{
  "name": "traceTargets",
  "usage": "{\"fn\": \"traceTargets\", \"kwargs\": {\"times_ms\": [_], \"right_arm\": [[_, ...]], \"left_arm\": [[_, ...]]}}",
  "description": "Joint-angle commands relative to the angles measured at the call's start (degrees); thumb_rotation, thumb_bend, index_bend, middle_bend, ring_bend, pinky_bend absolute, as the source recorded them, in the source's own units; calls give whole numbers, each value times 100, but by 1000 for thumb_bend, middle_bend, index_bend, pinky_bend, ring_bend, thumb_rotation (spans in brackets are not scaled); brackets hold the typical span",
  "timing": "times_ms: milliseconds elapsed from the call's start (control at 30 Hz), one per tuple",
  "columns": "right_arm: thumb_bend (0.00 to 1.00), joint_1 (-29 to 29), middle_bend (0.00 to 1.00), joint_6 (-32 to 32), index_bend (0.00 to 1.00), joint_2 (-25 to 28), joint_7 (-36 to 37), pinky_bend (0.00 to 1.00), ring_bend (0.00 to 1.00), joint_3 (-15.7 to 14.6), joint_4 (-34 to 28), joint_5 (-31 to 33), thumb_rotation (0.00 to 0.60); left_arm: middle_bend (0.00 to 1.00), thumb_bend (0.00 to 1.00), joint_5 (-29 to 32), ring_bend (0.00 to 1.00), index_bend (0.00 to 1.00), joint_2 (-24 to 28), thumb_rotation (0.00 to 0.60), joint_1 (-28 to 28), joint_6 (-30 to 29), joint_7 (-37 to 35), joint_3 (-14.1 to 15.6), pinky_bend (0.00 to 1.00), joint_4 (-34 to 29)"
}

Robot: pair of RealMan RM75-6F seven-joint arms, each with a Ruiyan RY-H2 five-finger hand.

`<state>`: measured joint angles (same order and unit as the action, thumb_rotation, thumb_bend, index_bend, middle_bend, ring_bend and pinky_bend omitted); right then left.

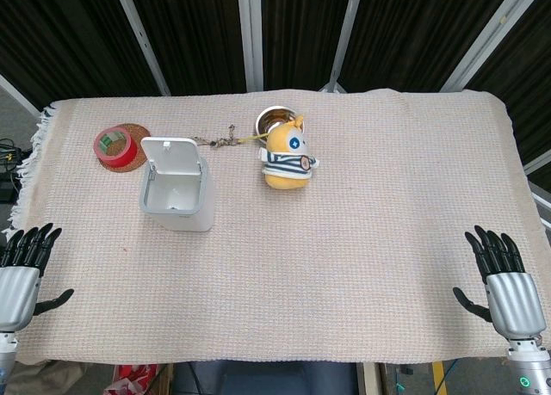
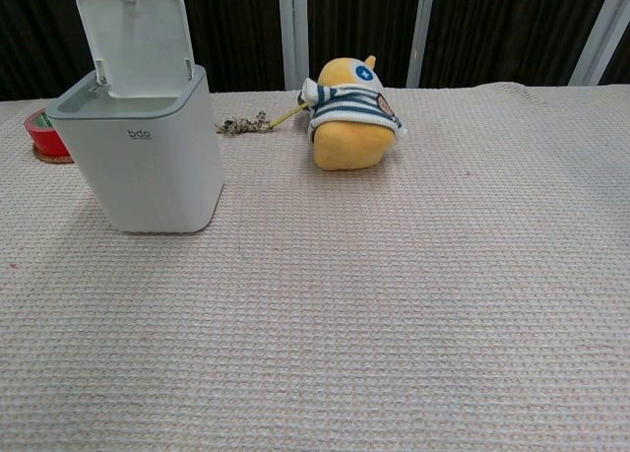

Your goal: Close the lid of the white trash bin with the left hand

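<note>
The white trash bin (image 1: 178, 204) (image 2: 143, 157) stands on the left part of the table, its lid (image 1: 170, 153) (image 2: 138, 36) swung up and open at the far side. My left hand (image 1: 21, 270) hovers above the table's near-left edge, fingers spread, holding nothing, well short of the bin. At the near-right edge my right hand (image 1: 505, 283) hovers the same way, fingers apart and empty. Neither hand shows in the chest view.
A yellow plush toy in a striped shirt (image 1: 287, 157) (image 2: 350, 113) lies right of the bin. A red tape roll (image 1: 114, 145) (image 2: 43, 135) sits on a round mat behind the bin's left. A small chain (image 1: 219, 140) and a metal bowl (image 1: 274, 118) lie behind. A woven cloth (image 1: 362, 266) covers the table.
</note>
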<state>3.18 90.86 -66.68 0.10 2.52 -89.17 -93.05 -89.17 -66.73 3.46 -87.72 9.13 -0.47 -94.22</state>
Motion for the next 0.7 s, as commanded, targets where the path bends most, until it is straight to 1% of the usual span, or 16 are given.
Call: {"fn": "traceTargets", "kwargs": {"times_ms": [33,433,533,567,633,667,700], "right_arm": [[237,0,0,-1,0,0,0,0,0,-2,0,-2,600],[237,2,0,14,0,-16,-7,0,0,5,-3,-12,600],[238,8,0,9,0,-14,24,0,0,18,-13,6,600],[237,9,0,15,0,-13,37,0,0,22,-11,5,600],[237,9,0,12,0,-12,69,0,0,22,-17,11,600],[237,11,0,8,0,-11,86,0,0,23,-23,14,600],[238,15,0,2,0,-11,101,0,0,25,-27,18,600]], "left_arm": [[0,0,1,0,0,0,600,-1,2,-2,0,0,-1],[0,0,2,0,0,30,600,-17,-9,-14,2,0,-29],[0,8,28,0,0,90,600,3,-26,15,-56,0,-126],[0,20,56,0,0,127,600,24,-57,23,-124,1,-212],[26,87,131,24,0,190,600,86,-82,54,-270,64,-358],[97,149,187,95,0,235,600,134,-75,84,-360,168,-450],[198,208,276,192,0,310,600,219,-29,118,-490,291,-593]]}}
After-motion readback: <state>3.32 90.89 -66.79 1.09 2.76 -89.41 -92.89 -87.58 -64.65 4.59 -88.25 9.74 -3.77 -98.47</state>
